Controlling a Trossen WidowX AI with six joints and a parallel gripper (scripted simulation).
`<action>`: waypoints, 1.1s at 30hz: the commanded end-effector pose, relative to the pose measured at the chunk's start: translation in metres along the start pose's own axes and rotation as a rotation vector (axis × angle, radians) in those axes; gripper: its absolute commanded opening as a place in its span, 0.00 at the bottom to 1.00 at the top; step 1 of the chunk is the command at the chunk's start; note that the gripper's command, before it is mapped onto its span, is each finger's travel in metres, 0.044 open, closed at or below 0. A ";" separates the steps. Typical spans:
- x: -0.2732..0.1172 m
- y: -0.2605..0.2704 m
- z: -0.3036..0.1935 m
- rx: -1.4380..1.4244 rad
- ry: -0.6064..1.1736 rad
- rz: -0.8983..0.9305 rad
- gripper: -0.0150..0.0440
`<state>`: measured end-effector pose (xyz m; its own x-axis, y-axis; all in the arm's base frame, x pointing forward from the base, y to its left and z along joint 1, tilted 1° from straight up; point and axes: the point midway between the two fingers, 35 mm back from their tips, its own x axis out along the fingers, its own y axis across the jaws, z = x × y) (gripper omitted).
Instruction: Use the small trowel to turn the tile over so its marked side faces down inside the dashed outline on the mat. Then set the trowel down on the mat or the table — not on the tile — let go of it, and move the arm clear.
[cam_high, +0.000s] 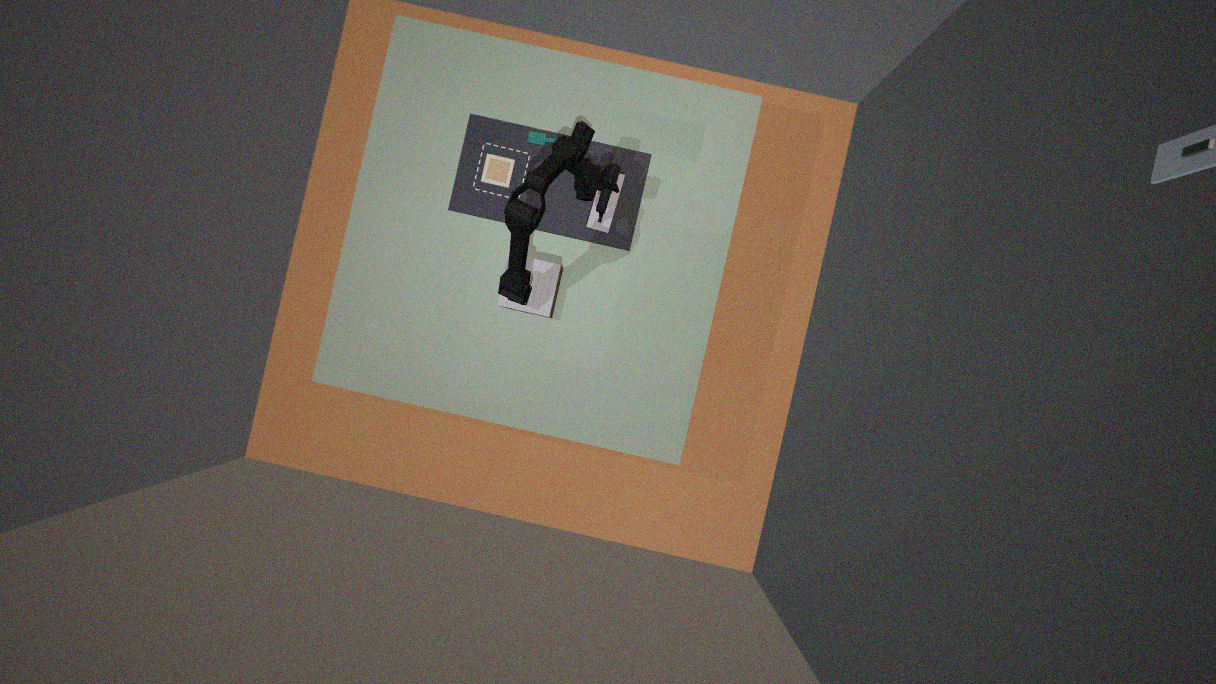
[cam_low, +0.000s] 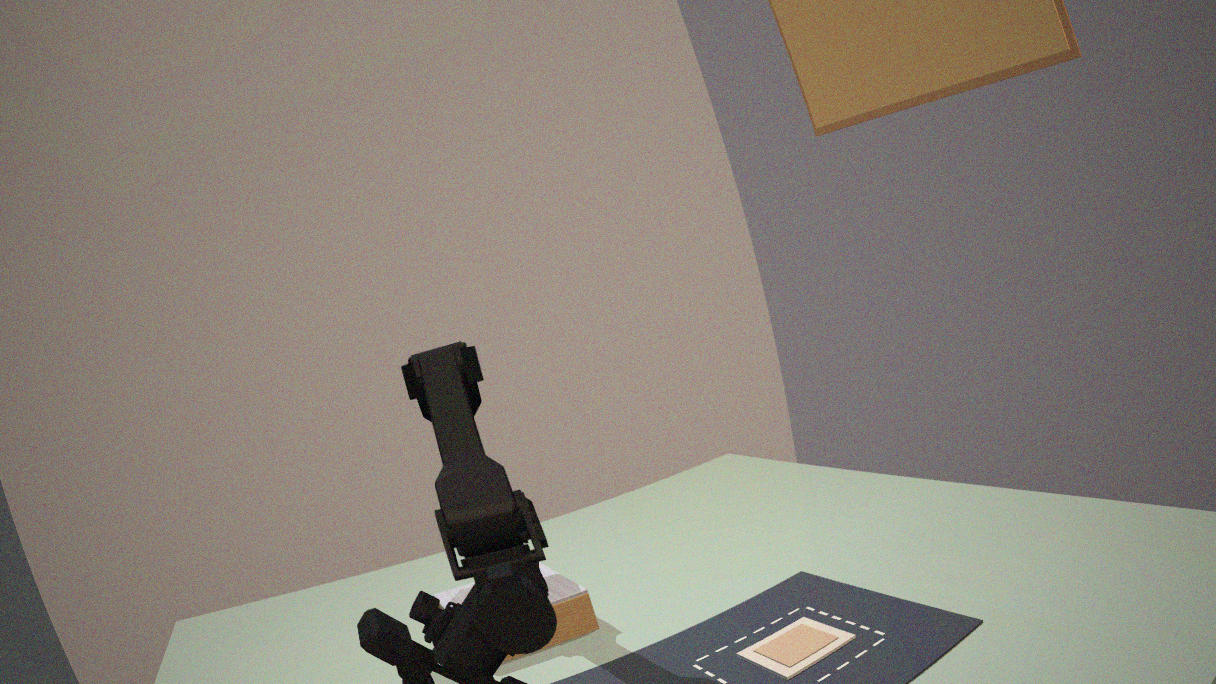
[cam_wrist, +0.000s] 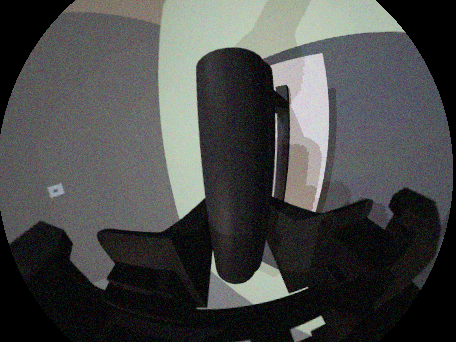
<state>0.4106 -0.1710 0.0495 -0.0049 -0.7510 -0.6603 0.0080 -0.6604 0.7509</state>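
Observation:
The tile, pale with a tan square on top, lies flat inside the dashed outline on the dark mat. I cannot tell which side is marked. My gripper is shut on the trowel's thick black handle. The trowel's long pale blade is over the mat's right part in the top view, away from the tile. Its exact height is unclear. In the exterior view the trowel is out of view.
A teal object lies by the mat's far edge, partly hidden by the arm. A box with a pale top stands beside the arm's base. The pale green table top surrounds the mat.

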 end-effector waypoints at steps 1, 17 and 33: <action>0.000 0.009 -0.001 0.044 -0.017 0.037 0.25; 0.011 -0.003 -0.003 0.044 -0.017 0.036 0.25; 0.025 -0.019 -0.004 0.043 -0.016 0.034 0.30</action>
<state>0.4132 -0.1765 0.0187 -0.0242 -0.7688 -0.6391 -0.0274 -0.6385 0.7691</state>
